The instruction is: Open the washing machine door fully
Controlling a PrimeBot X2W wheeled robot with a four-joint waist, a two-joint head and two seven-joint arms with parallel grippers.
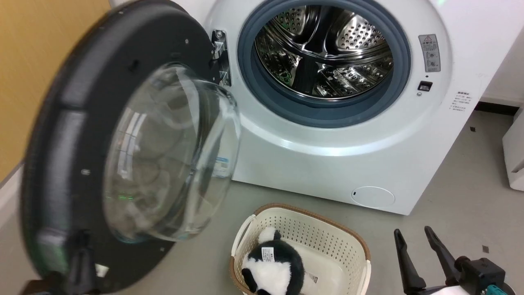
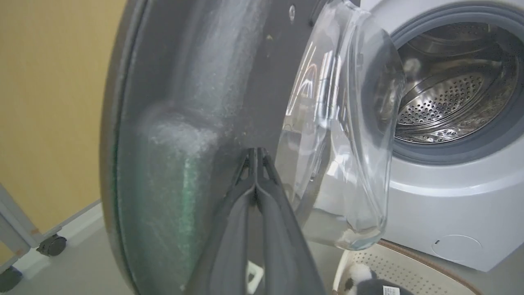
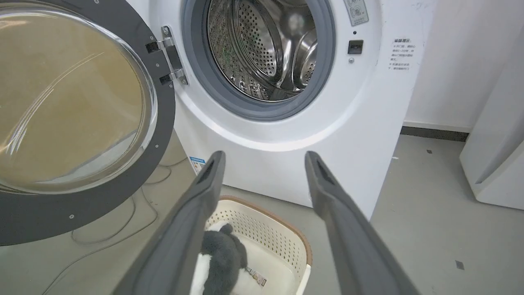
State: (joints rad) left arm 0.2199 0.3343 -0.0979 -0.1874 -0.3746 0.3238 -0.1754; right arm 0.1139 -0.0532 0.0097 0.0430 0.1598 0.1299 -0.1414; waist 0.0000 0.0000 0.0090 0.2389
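Observation:
The washing machine (image 1: 327, 159) is a white front-loader with a steel drum (image 1: 323, 49) and a grey gasket. Its door (image 1: 61, 135) is swung out to the left on its hinge (image 1: 221, 57), inner side facing me, the clear glass bowl (image 1: 172, 155) bulging out. My left gripper (image 2: 256, 152) is shut, fingers pressed together, tips against the door's matte black inner rim (image 2: 229, 82) beside the bowl (image 2: 344, 135). In the head view the left gripper (image 1: 82, 250) is a dark blur at the door's lower edge. My right gripper (image 1: 411, 231) hangs open and empty at the lower right, apart from the machine (image 3: 286, 164). The right gripper (image 3: 265, 155) points at the machine's front, with the door (image 3: 163, 123) to its left.
A cream perforated basket (image 1: 348, 237) holding a panda plush (image 1: 274, 266) stands on the grey floor before the machine. A yellow wall (image 1: 32, 61) lies behind the door. A white appliance (image 1: 513, 155) stands at the right. A castor of a cart (image 2: 51, 245) sits by the wall.

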